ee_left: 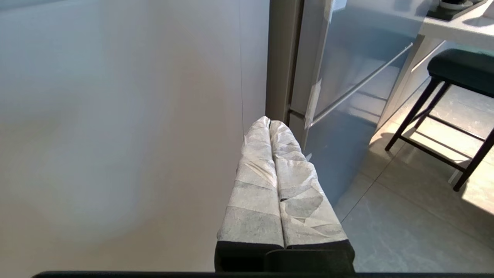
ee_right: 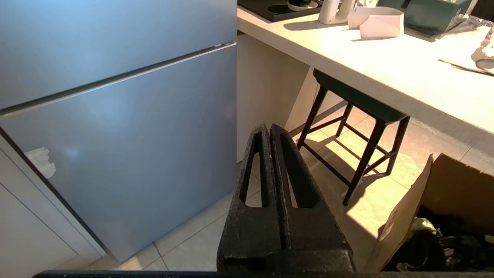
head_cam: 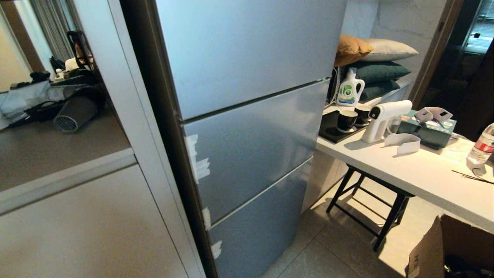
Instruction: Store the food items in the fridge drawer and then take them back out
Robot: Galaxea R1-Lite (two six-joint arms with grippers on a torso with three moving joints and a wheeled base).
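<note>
Head view: silver-grey fridge (head_cam: 247, 116) with all three doors shut, white tape pieces on left door edges; fridge drawer and food items hidden, nowhere to see. To the right, white table (head_cam: 417, 173) with detergent bottle (head_cam: 349, 88), two dark cups (head_cam: 346, 120), white spray gun (head_cam: 382, 117), water bottle (head_cam: 482, 144); black stool (head_cam: 370, 204) under it. Left wrist view: left gripper (ee_left: 269, 122), fingers wrapped in white tape, pressed together, holding nothing, near the fridge's lower corner, not touching. Right wrist view: right gripper (ee_right: 267, 128), black, fully closed and empty, above tiled floor before the fridge; cardboard box (ee_right: 436, 216) beside.
</note>
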